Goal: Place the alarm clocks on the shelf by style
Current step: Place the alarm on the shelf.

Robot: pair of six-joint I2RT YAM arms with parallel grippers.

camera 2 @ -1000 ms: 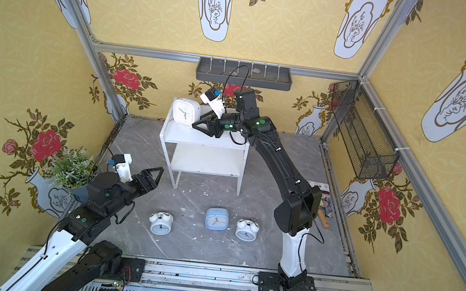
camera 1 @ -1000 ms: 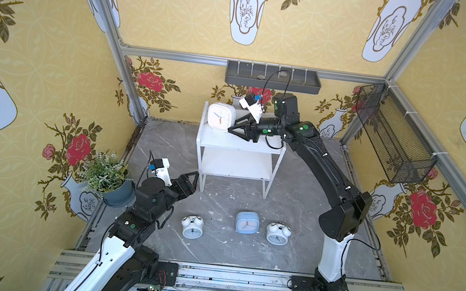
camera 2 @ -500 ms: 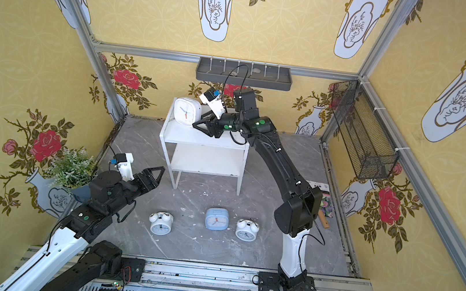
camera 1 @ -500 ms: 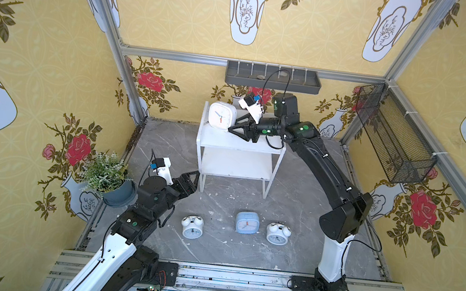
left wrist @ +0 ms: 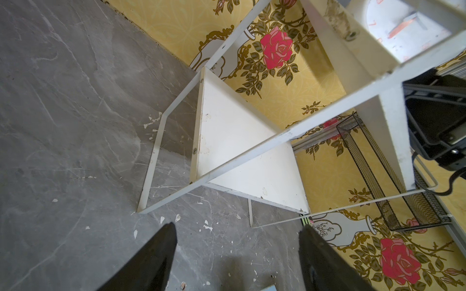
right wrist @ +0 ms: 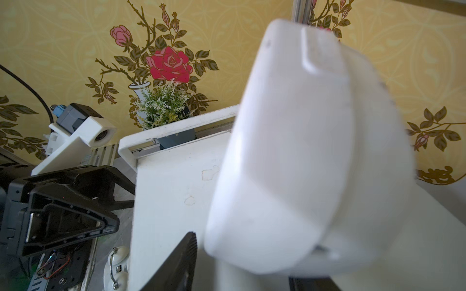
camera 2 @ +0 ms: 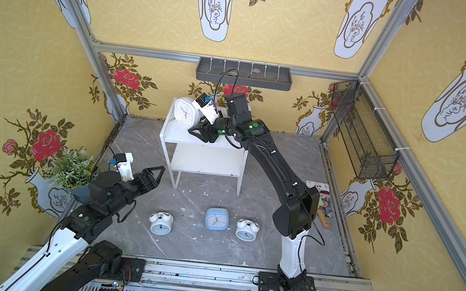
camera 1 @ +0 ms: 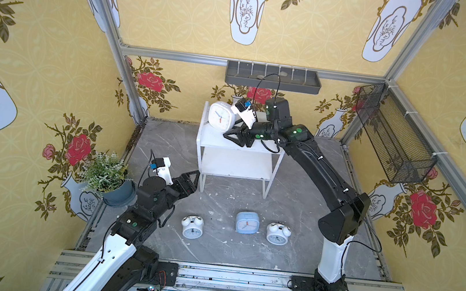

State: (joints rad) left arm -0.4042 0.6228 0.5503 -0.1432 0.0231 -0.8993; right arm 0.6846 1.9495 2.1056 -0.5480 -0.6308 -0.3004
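A white rounded-square alarm clock [camera 1: 221,116] [camera 2: 186,111] stands on the left of the shelf's [camera 1: 217,141] [camera 2: 178,133] top board. My right gripper [camera 1: 227,131] [camera 2: 195,128] is open around it from the right. In the right wrist view a gap shows between one finger [right wrist: 176,262] and the clock [right wrist: 290,163]. On the floor in front lie a light blue square clock [camera 1: 247,222] [camera 2: 216,219] and two twin-bell clocks [camera 1: 192,227] [camera 1: 277,234]. My left gripper [camera 1: 191,177] [left wrist: 238,226] hangs open and empty above the floor by the shelf's front left leg.
A potted plant [camera 1: 107,173] stands at the left wall beside my left arm. A grey wall tray [camera 1: 273,77] hangs on the back wall and a black mesh basket [camera 1: 393,135] on the right wall. A booklet [camera 2: 322,199] lies at the floor's right edge.
My right gripper's jaws have widened around the white clock, which stays on the top board. The left arm has barely moved.
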